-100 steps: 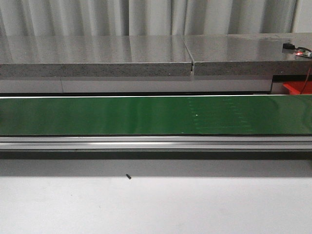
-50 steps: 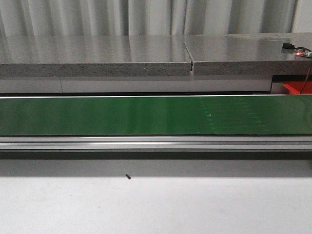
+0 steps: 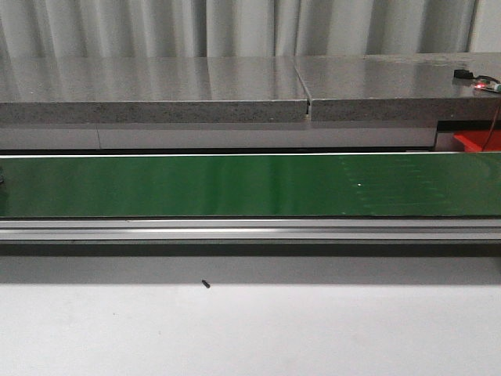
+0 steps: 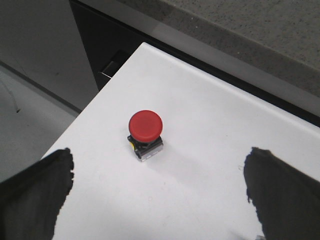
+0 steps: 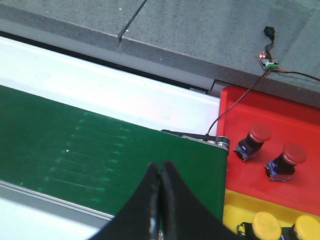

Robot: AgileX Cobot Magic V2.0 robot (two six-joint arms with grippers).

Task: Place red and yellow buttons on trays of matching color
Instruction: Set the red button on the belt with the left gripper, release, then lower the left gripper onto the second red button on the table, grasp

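A red button (image 4: 145, 125) on a small black and silver base stands upright on the white table (image 4: 210, 130), near its corner. My left gripper (image 4: 160, 192) is open, hovering short of the button with nothing between its fingers (image 4: 37, 190). My right gripper (image 5: 160, 170) is shut and empty above the end of the green belt (image 5: 75, 145). Beside the belt's end lies the red tray (image 5: 240, 170) with two red buttons (image 5: 255, 136) (image 5: 287, 157). The yellow tray (image 5: 235, 210) next to it holds two yellow buttons (image 5: 265, 225) (image 5: 306, 227). Neither gripper shows in the front view.
The green conveyor belt (image 3: 235, 186) runs across the front view behind an aluminium rail (image 3: 235, 229), with a grey stone counter (image 3: 156, 86) beyond. A small circuit board with a wire (image 5: 269, 62) lies on the counter. A tiny black speck (image 3: 206, 283) rests on the white table.
A small white speck on the green belt has drifted steadily to the right, so the belt is running. Something dark has also come into the front view at the left edge of the belt.
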